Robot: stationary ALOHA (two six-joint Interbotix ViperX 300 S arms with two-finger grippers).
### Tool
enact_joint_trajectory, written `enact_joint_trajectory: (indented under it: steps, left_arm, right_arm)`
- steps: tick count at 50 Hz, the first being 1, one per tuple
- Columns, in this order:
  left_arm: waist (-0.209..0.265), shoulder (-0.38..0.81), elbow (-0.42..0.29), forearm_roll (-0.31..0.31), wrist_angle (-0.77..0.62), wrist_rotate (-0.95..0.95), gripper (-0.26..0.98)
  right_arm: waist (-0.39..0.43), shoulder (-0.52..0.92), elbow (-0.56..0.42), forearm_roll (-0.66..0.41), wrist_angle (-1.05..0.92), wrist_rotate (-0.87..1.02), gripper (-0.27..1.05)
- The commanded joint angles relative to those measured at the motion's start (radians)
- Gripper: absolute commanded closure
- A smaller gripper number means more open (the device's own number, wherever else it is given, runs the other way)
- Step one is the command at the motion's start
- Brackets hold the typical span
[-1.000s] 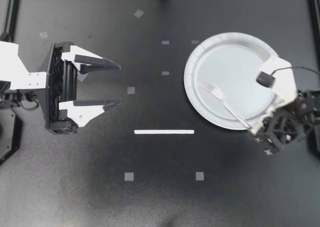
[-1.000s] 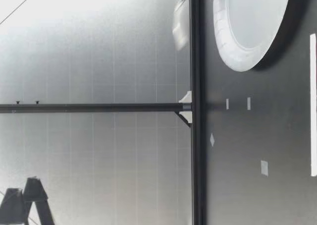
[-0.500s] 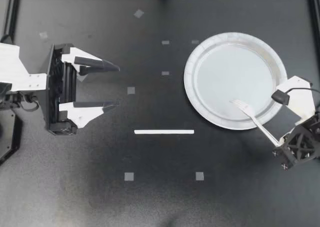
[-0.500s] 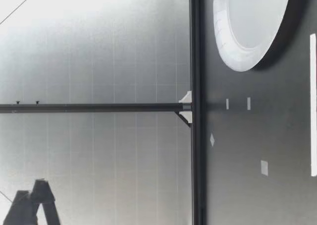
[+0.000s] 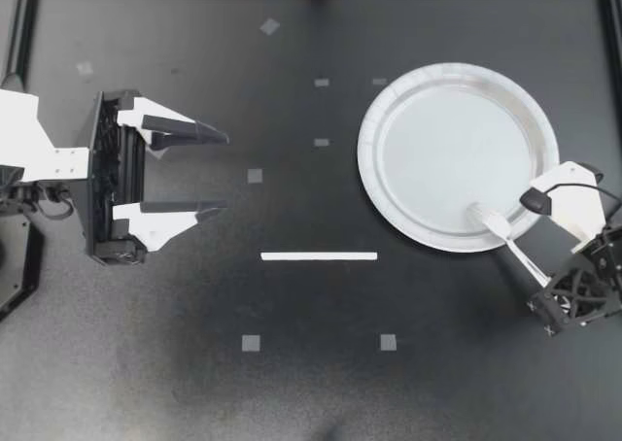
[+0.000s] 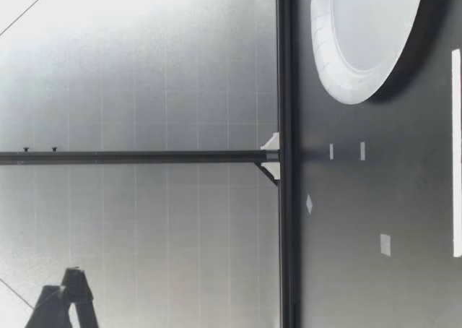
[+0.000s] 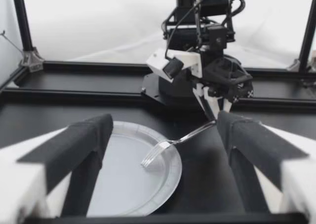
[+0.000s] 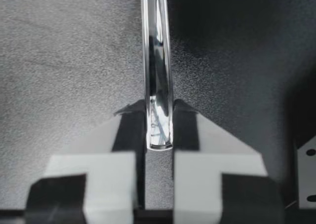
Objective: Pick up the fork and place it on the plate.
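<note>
My left gripper (image 5: 226, 171) was white with black fingers, the fork (image 5: 503, 235) shiny silver, the plate (image 5: 369, 135) pale grey, the table (image 5: 311, 392) matte black with small grey squares (image 5: 251, 343).

Plate (image 5: 447, 140) sat at 2 o'clock on table (image 5: 311, 305); fork (image 5: 498, 225) and right gripper (image 5: 541, 284) blocked its 5 o'clock rim. Open surface lay between plate and left gripper (image 5: 226, 170) at 9 o'clock.

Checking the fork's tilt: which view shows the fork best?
Left wrist view: the whole fork shows, tines low over the plate. Top view shows it from above; right wrist view only its handle between the fingers; low view misses it.
</note>
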Motion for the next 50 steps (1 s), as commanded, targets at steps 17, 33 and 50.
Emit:
enact_joint_trajectory:
  steps: [17,33,50]
  left_arm:
    - [0.002,-0.011,-0.011,0.002,-0.006,0.002,-0.13]
    - [0.002,-0.012,-0.008,0.002,-0.006,0.002,-0.13]
    - [0.002,-0.032,0.023,0.002,-0.041,-0.005,-0.12]
  right_arm:
    - [0.008,0.052,0.002,0.006,-0.026,0.025,0.94]
    - [0.008,0.083,0.015,0.006,-0.110,0.023,0.89]
    - [0.008,0.069,0.038,0.044,-0.172,0.025,0.44]
